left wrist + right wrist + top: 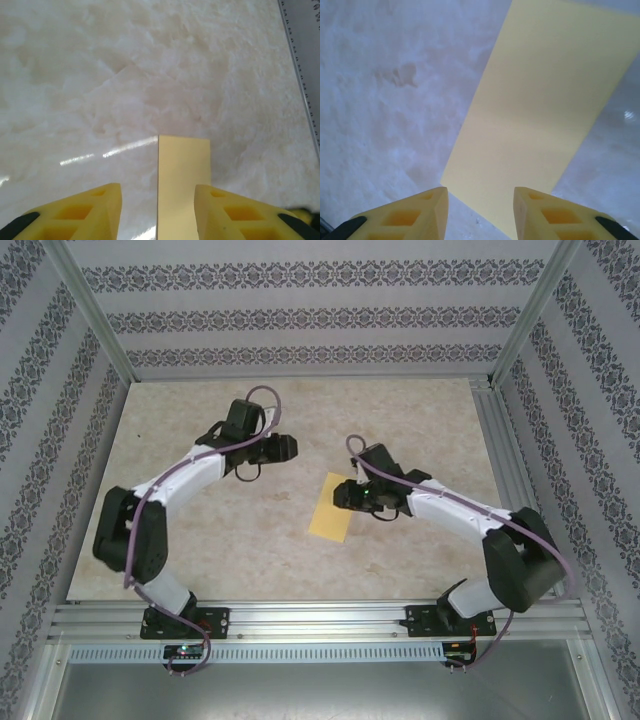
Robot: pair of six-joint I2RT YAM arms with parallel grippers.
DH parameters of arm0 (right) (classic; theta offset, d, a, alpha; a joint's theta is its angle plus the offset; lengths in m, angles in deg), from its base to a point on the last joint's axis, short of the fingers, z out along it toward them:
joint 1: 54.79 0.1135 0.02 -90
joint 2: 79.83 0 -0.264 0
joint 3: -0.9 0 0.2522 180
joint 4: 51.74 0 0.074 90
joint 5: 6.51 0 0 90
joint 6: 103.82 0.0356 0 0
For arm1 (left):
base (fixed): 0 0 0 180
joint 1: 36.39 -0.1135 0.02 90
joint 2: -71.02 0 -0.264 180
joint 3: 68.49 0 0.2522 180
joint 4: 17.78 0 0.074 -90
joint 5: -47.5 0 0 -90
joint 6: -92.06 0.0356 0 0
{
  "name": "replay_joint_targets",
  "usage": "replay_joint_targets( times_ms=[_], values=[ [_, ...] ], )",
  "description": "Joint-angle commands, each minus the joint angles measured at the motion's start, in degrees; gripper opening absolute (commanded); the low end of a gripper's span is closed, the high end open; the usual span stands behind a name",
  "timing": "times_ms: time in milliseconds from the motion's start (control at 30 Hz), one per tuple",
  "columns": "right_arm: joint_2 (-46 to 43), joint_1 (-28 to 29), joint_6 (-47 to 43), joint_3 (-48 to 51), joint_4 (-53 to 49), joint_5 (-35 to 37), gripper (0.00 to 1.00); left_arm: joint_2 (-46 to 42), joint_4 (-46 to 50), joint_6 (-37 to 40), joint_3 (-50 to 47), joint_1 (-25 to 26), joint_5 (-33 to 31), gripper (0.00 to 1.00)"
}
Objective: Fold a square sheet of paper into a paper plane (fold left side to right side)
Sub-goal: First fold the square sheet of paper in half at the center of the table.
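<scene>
Yellow-orange sheet of paper (332,515) lies flat as a narrow rectangle.

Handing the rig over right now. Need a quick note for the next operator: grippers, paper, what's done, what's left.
Left gripper: open, holding nothing; the narrow end of the paper lies between its fingers in the left wrist view.
Right gripper: open, holding nothing, over the paper's far part.
Paper: flat on the table between the arms, tilted, a narrow rectangle rather than a square.
Done: the side-to-side half fold looks made.
Left: nose and wing folds; no point or wings yet.
</scene>
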Motion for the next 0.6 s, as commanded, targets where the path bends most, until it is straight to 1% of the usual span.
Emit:
replay_joint_targets(
  times_ms=[0,133,300,400,567],
  values=[
    [-1.71,-4.75,-0.77,2.86,0.27,-2.08,0.4,-4.31,-0.2,2.78,-6.06,2.24,-1.88,0.46],
    [-0.03,-10.3,0.33,5.6,5.11,-6.11,0.41,-6.38,-0.93,-0.4,-10.67,6.69,-0.75,0.46],
    [5.77,-13.75,-3.7,1.76,4.61,-3.95,0.42,-3.41,-7.62,-7.65,-14.76,11.51,1.25,0.46],
    [10.13,-14.19,-4.78,-1.26,4.38,-2.9,0.42,0.38,-10.73,-10.58,-14.92,13.51,1.99,0.46],
    [16.21,-12.54,-5.48,-6.52,2.34,-0.69,0.42,4.62,-10.79,-12.08,-13.16,15.14,1.37,0.48]
  ],
)
